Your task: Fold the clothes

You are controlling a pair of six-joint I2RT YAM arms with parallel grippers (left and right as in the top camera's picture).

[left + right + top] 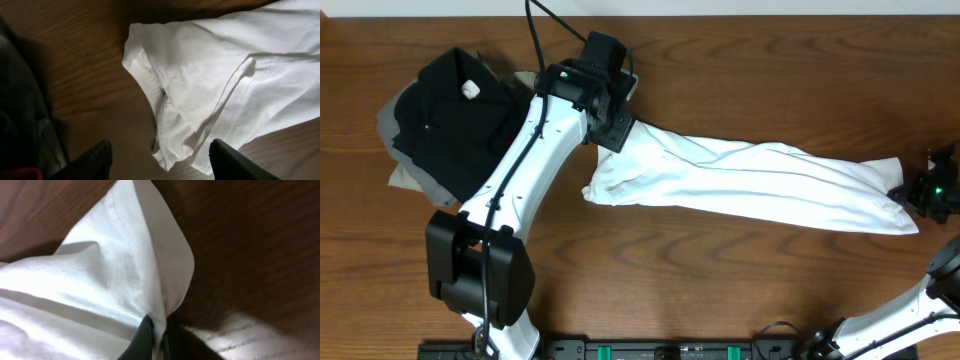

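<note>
At the left we see a black folded garment (445,110) lying on a grey garment (392,125). Just right of them, our left gripper (160,162) hovers, fingers spread wide over the bunched end of the white T-shirt (760,180), which lies stretched across the wooden table (720,280). At far right, our right gripper (156,337) pinches the shirt's corner tight.

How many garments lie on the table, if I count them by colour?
white T-shirt: 1
black garment: 1
grey garment: 1
beige garment: 1
Total: 4
</note>
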